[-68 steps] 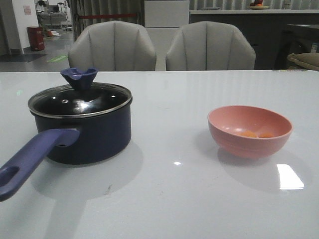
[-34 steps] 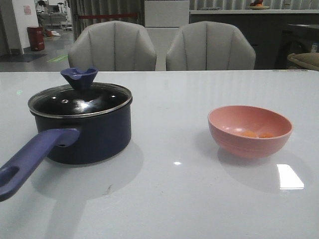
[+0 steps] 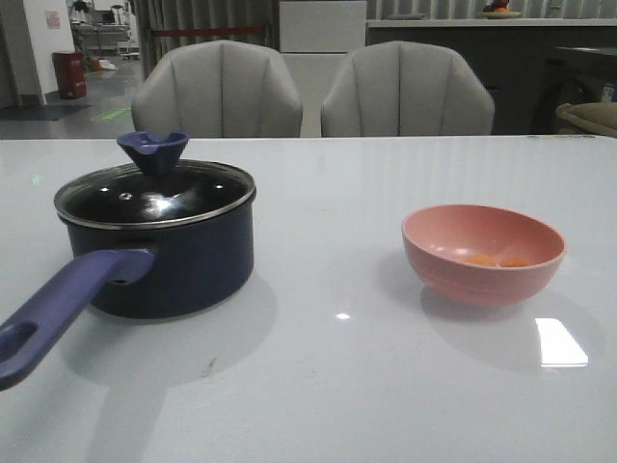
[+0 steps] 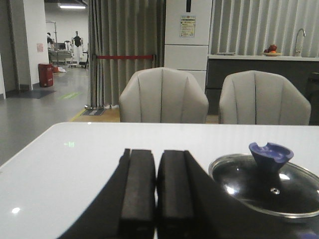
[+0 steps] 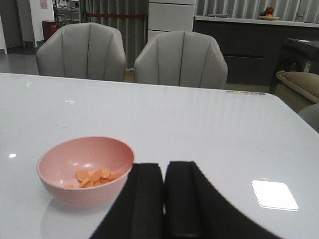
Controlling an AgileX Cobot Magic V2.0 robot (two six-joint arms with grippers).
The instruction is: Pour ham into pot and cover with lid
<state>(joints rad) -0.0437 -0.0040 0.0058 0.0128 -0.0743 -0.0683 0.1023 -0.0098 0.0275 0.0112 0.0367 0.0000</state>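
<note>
The navy pot [image 3: 174, 260] stands on the table's left with its purple-blue handle [image 3: 58, 309] pointing toward the near left. The glass lid [image 3: 154, 193] with its blue knob [image 3: 152, 149] rests on the pot; it also shows in the left wrist view [image 4: 266, 181]. Several orange ham pieces [image 3: 496, 259] lie in the pink bowl [image 3: 482, 280] on the right, also in the right wrist view [image 5: 94, 177]. My left gripper [image 4: 157, 154] is partly open and empty, beside the pot. My right gripper [image 5: 164, 167] is shut and empty, beside the pink bowl [image 5: 65, 189]. Neither gripper shows in the front view.
Two grey chairs [image 3: 217, 92] [image 3: 405, 92] stand behind the table's far edge. A bright light reflection [image 3: 561, 341] lies on the white tabletop [image 3: 328, 241] near the bowl.
</note>
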